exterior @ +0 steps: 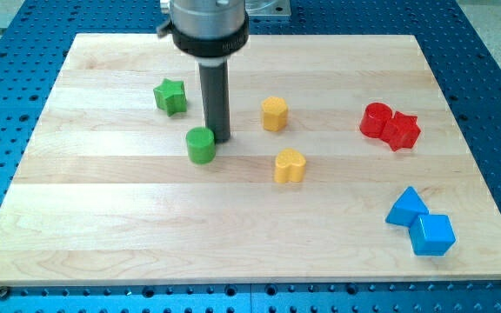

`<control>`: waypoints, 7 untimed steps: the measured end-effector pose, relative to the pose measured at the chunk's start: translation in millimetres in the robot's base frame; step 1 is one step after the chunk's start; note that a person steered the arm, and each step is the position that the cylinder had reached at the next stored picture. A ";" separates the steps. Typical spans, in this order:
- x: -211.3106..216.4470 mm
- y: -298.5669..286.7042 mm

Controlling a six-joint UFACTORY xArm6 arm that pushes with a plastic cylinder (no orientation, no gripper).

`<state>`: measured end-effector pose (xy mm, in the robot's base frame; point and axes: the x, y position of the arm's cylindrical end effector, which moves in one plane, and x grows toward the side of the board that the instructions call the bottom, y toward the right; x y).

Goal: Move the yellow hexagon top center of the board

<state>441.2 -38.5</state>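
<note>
Tip: my tip [220, 140] sits left of frame centre, just right of the green cylinder [201, 145]; no pincer exists, only a bare rod.
Yellow hexagon [274, 114]: right of the tip, apart, near upper centre.
Yellow heart [290, 166]: below the hexagon.
Green star [170, 96]: upper left.
Reds: 2 touching blocks [389, 125] at right.
Blues: 2 touching blocks [419, 222] at lower right.
Board [103, 226]: pale wood.

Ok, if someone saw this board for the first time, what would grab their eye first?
Probably the dark rod coming down from the view's top, with my tip right beside the green cylinder, on its right. Next, the two yellow blocks near the middle: the yellow hexagon and, below it, the yellow heart. Then the touching pairs at the view's right: red cylinder with red star, blue triangle with blue cube.
</note>
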 end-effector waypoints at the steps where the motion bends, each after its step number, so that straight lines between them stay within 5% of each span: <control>1: 13.1 45.4; 2: -3.8 78.4; 4: -100.4 55.6; 6: -84.9 92.0; 7: -125.2 93.1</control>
<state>316.0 54.6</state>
